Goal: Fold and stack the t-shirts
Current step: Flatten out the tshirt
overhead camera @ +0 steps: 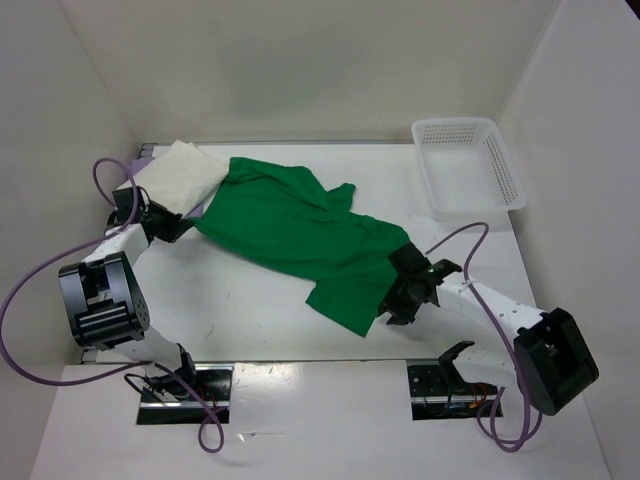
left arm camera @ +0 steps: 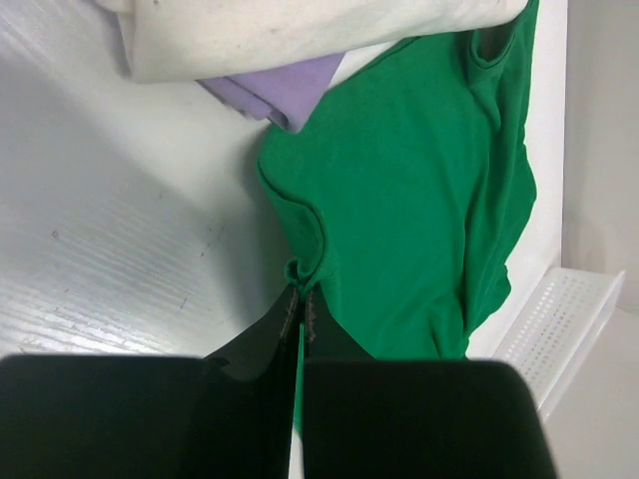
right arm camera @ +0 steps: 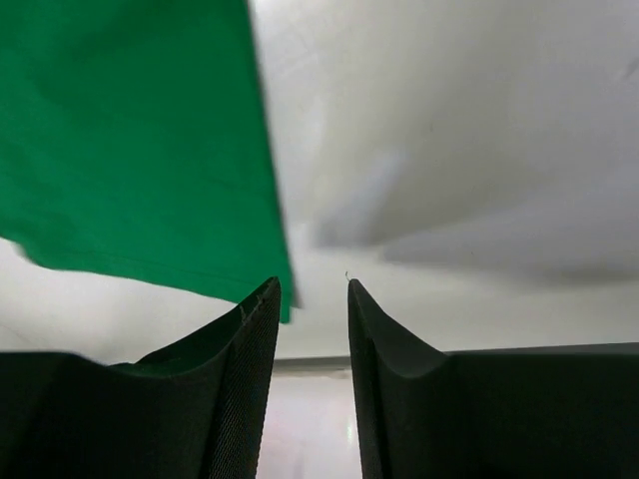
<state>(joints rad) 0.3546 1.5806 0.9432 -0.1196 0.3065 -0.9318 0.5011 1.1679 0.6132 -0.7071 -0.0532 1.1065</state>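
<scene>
Left gripper (left arm camera: 302, 304): dark jaws pressed together, clenched on a small pinch of the green t-shirt's edge; in the overhead view it sits at the left side of the table, just under the cream shirt.
Green t-shirt (overhead camera: 300, 232): bright green, unfolded and rumpled, spread slantwise across the middle of the table from the far left toward the near right; its left end touches the folded pile, its right end reaches the right gripper.
Right gripper (right arm camera: 313, 287): released, jaws standing apart with bare table showing between them; the green cloth's edge lies just beside its left finger, not caught in the gap.
Cream t-shirt (overhead camera: 180, 172): folded into a flat pad at the far left corner, lying on top of the lavender one.
Lavender t-shirt (left arm camera: 285, 92): folded, mostly hidden, a purple corner sticking out from under the cream shirt and touching the green cloth.
Table (overhead camera: 250, 325): white, with white walls on three sides.
Basket (overhead camera: 455, 123): white plastic mesh, at the far right corner, well apart from the shirts.
Cables (overhead camera: 40, 290): purple, looping from each arm near the bases.
</scene>
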